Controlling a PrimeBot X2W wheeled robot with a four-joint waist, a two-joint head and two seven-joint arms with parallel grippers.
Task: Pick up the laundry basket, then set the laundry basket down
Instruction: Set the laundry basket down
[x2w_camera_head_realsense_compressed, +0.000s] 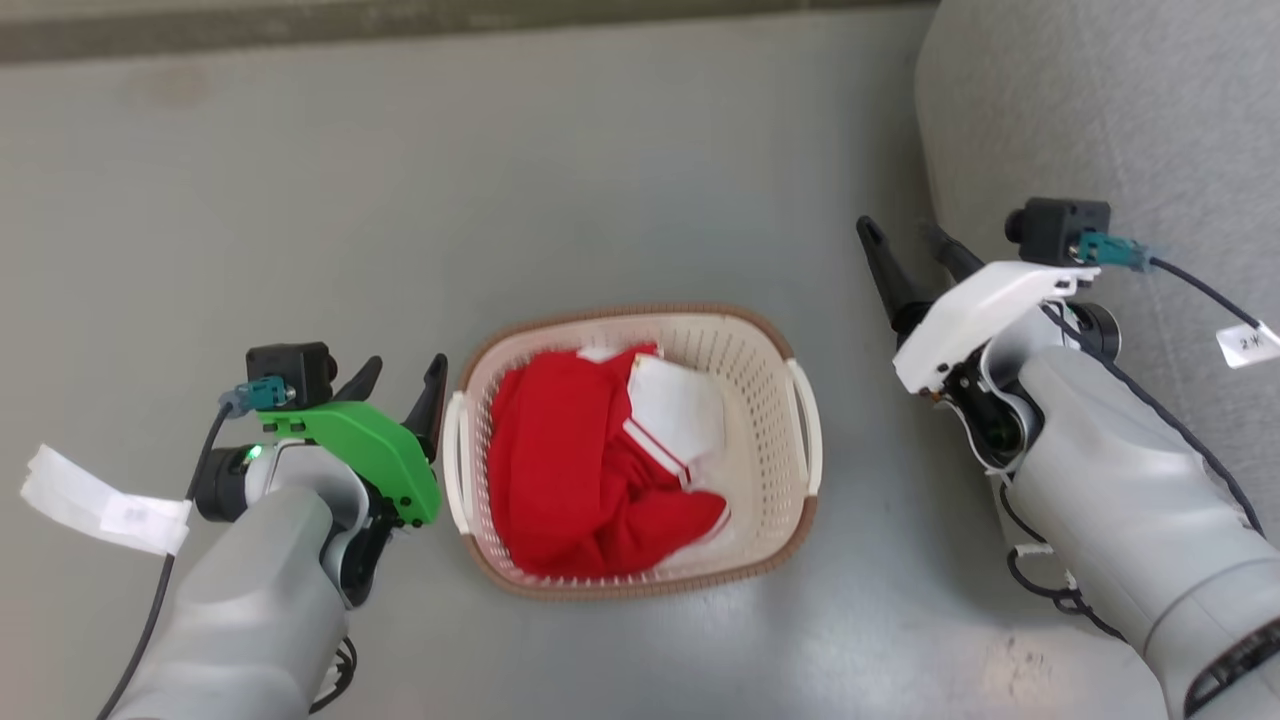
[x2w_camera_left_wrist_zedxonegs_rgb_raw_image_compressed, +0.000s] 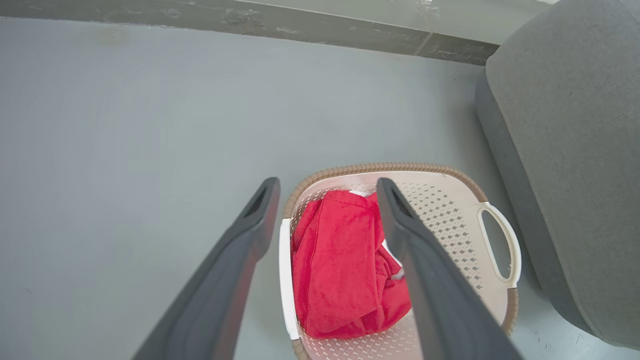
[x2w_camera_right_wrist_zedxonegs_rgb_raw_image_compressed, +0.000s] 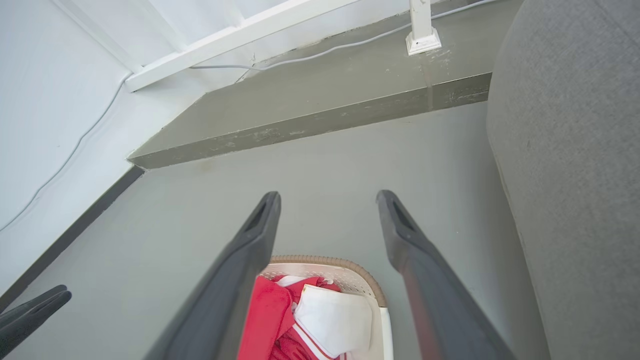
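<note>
The laundry basket (x2w_camera_head_realsense_compressed: 765, 400) stands on the grey floor, cream perforated plastic with a brown rim band and white side handles, holding red and white clothing (x2w_camera_head_realsense_compressed: 580, 470). My left gripper (x2w_camera_head_realsense_compressed: 405, 378) is open just left of the basket's left handle (x2w_camera_head_realsense_compressed: 455, 460), apart from it. In the left wrist view that handle shows between the left gripper's fingers. My right gripper (x2w_camera_head_realsense_compressed: 905, 235) is open, up and to the right of the basket, away from its right handle (x2w_camera_head_realsense_compressed: 810, 425). From the right wrist, the basket shows at the bottom of the view.
A grey upholstered sofa (x2w_camera_head_realsense_compressed: 1100, 120) fills the right side, close behind my right arm. A raised dark step (x2w_camera_right_wrist_zedxonegs_rgb_raw_image_compressed: 310, 115) and a white wall run along the far edge. Open floor (x2w_camera_head_realsense_compressed: 300, 200) lies left of and beyond the basket.
</note>
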